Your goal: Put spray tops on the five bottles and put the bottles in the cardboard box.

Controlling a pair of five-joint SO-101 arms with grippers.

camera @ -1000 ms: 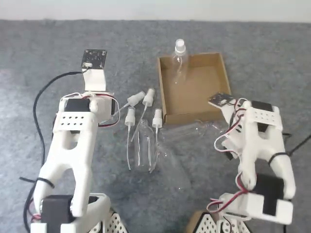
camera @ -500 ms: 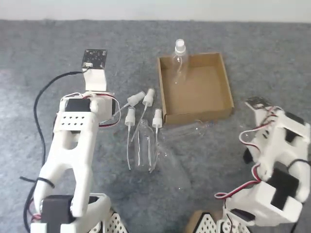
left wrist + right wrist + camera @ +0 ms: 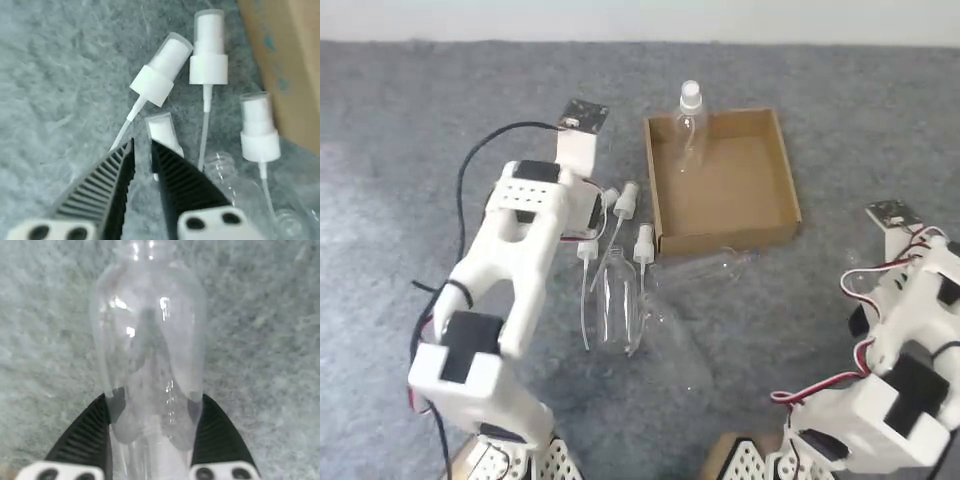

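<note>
Four loose white plastic spray tops (image 3: 160,75), each trailing a thin dip tube, lie on the grey carpet-like surface (image 3: 420,120) just ahead of the left claw (image 3: 142,146). Its dark ribbed jaws are narrowly parted and hold nothing. The nearest top (image 3: 162,131) lies directly off the jaw tips, and the other three lie a little farther out, toward the brown cardboard box (image 3: 280,60). The right claw (image 3: 155,399) is clenched on the lower body of an empty clear plastic bottle (image 3: 150,325), one jaw against each flank and the open neck pointing away from it. More uncapped clear bottles (image 3: 617,300) lie on their sides between the two claws. One capped bottle (image 3: 690,120) stands at the box's far corner, beyond the left claw; whether it is fully inside cannot be told. The tops are judged very light and stiff at the head. The dip tube looks slender and springy and would probably bend or flick if pinched. The white collar below the nozzle is therefore the likely place to grip, leaving the tube free to enter a neck. The bottles appear thin-walled, smooth and nearly weightless, so a hard squeeze would probably dent them and a slack one let them slip or turn. A moderate hold across the widest part of the body, well behind the neck, seems soundest.
</note>
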